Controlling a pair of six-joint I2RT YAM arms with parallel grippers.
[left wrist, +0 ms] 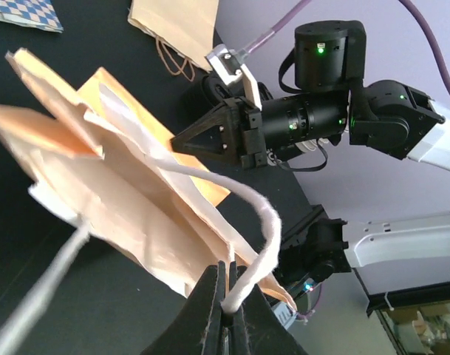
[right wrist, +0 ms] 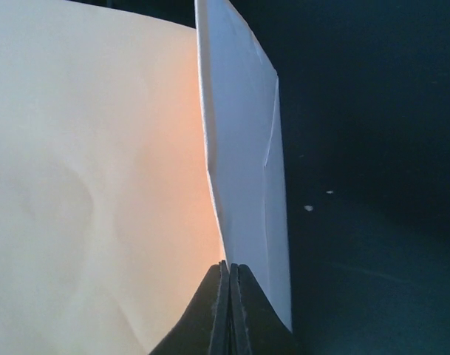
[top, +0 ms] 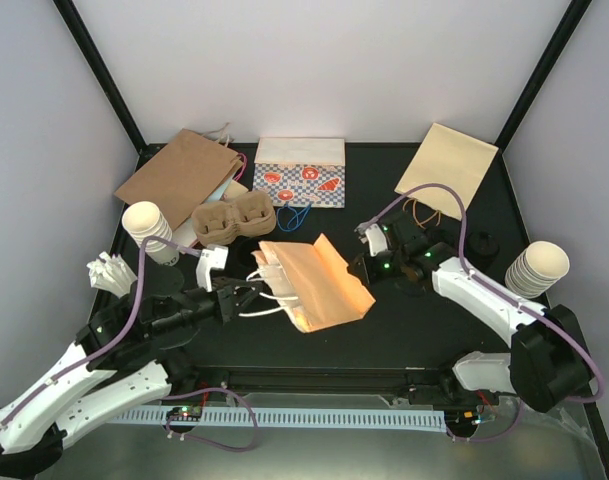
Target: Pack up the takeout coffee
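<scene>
A black surface sits inside plain white walls with dark posts in the corners. Flat paper bags lie along its far edge, a cardboard tray sits left of centre, and stacks of white cups stand at either side. One takeout coffee, a small black round cup that barely stands out from the dark top, is just beyond the right arm, near the right-hand stack. I cannot make out a second one. In the middle an orange-tan paper bag is held up at a tilt. The top view shows both arms meeting at this bag but not their grip. The left wrist view shows the left gripper clamped on the bag's white cord handle, with the bag's mouth spread. The right wrist view shows the right gripper with its fingers together, pinching the edge of the bag's folded bottom where a pale panel folds away from the orange one
</scene>
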